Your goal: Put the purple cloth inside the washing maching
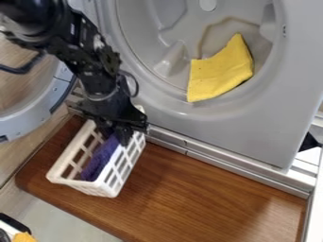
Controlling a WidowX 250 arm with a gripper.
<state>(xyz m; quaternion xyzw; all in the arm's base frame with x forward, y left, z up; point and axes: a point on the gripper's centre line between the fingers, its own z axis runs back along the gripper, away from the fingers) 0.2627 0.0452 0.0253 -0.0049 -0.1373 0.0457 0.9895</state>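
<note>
Arm (79, 47) in from upper left, slanting down and to the right. Wrist (101, 90) steeper than the arm above it, canted slightly right. Gripper (118, 134) at the low end, left of center in view, pointing down. Thin cable (135, 85) loops off the wrist's image-right side. All black hardware, some small light marks on the arm.

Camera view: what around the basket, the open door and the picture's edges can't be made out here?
All in the camera view:
Whether the gripper grips the purple cloth: the gripper's dark parts hide the contact.
The cloth's upper end: behind the gripper.
The white basket's far end: partly behind the arm.
The round door: cut off by the left edge.
The orange item: cut off at the bottom.
</note>
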